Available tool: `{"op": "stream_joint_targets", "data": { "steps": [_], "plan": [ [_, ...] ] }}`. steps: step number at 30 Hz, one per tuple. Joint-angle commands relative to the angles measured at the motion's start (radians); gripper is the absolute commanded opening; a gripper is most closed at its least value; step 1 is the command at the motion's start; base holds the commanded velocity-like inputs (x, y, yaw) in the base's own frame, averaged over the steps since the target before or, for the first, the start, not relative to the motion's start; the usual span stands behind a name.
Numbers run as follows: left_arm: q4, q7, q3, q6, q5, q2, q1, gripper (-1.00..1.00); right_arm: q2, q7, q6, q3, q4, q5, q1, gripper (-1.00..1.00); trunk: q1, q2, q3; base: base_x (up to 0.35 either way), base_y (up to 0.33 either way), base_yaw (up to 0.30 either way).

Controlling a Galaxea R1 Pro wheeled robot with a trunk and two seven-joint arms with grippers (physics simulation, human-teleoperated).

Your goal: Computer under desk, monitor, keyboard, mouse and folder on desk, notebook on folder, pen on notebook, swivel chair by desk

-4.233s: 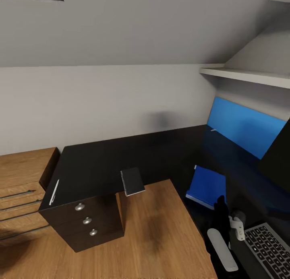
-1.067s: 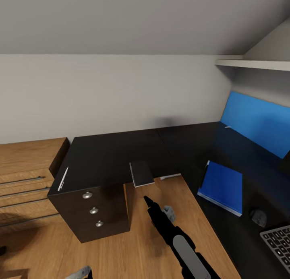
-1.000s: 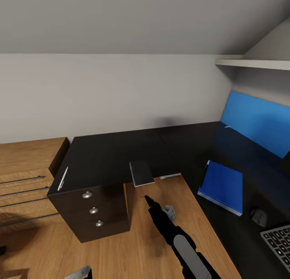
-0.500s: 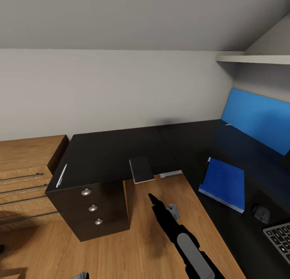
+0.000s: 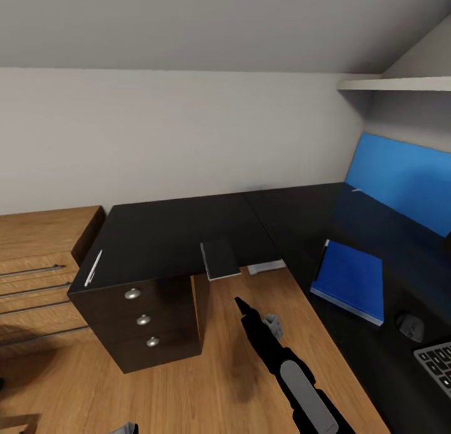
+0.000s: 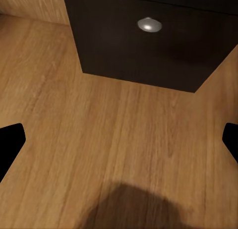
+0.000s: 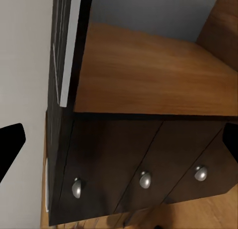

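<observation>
Resting on the black L-shaped counter [image 5: 169, 233], the notebook [image 5: 220, 259] lies at the front edge, overhanging it slightly, above the gap beside the drawer unit [image 5: 141, 321]. Pen [image 5: 93, 268]: at the counter's far left edge, well apart from the notebook. Folder [image 5: 351, 280]: flat on the right wing of the counter; mouse [image 5: 410, 326] just beyond its near corner, keyboard [image 5: 438, 365] corner at the frame edge. Right claw [image 5: 241, 305]: held over the wooden floor [image 5: 213, 371], below and near the notebook, pointing toward it; fingertips spread wide in the right wrist view, empty. Left claw [image 6: 119, 135]: fingertips wide apart, empty, facing a drawer knob [image 6: 149, 25].
</observation>
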Motion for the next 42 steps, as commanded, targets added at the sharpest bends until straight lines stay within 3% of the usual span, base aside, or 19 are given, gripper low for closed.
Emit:
{"op": "stream_joint_targets", "data": {
  "steps": [1,6,8,9,10,12,14,18,42],
  "plan": [
    [-0.001,0.002,-0.002,-0.006,0.011,0.001,0.000,1.00,0.000,-0.004,0.002,0.000,-0.001,-0.007,0.000,1.00,0.004,-0.008,-0.004,0.000,0.000,0.000],
    [-0.041,-0.002,-0.002,0.019,0.015,0.017,0.000,1.00,-0.001,-0.004,0.002,0.000,-0.001,-0.007,0.000,1.00,0.023,-0.043,-0.020,0.000,0.000,0.000],
    [-0.094,-0.003,-0.002,0.085,0.029,0.034,0.000,1.00,-0.002,-0.003,0.003,0.000,-0.001,-0.006,0.000,1.00,0.031,-0.057,-0.026,0.000,0.000,0.000],
    [-0.148,-0.003,-0.002,0.159,0.051,0.042,0.000,1.00,-0.002,-0.003,0.003,0.000,-0.001,-0.006,0.000,1.00,0.035,-0.064,-0.029,0.000,0.000,0.000],
    [-0.250,-0.003,-0.003,0.304,0.099,0.048,0.000,1.00,-0.001,-0.003,0.003,-0.001,0.001,-0.006,0.000,1.00,0.038,-0.071,-0.032,0.000,0.000,0.000],
    [-0.310,-0.003,-0.005,0.406,0.129,0.050,0.000,1.00,-0.001,-0.003,0.003,-0.001,0.001,-0.006,0.000,1.00,0.046,-0.085,-0.038,0.000,0.000,0.000],
    [-0.393,-0.007,-0.007,0.615,0.193,0.035,-0.007,1.00,-0.016,-0.003,0.004,0.001,-0.018,-0.009,0.000,1.00,0.050,-0.092,-0.042,0.000,0.000,0.000],
    [-0.396,-0.010,-0.008,0.644,0.220,0.013,-0.012,1.00,-0.027,-0.002,0.003,0.003,-0.048,-0.010,0.000,1.00,0.050,-0.092,-0.042,0.000,0.000,0.000],
    [-0.375,-0.011,-0.008,0.645,0.215,0.014,-0.012,1.00,-0.030,0.000,0.002,0.008,-0.069,-0.013,0.000,1.00,0.050,-0.092,-0.042,0.158,0.022,0.000]
  ]
}}
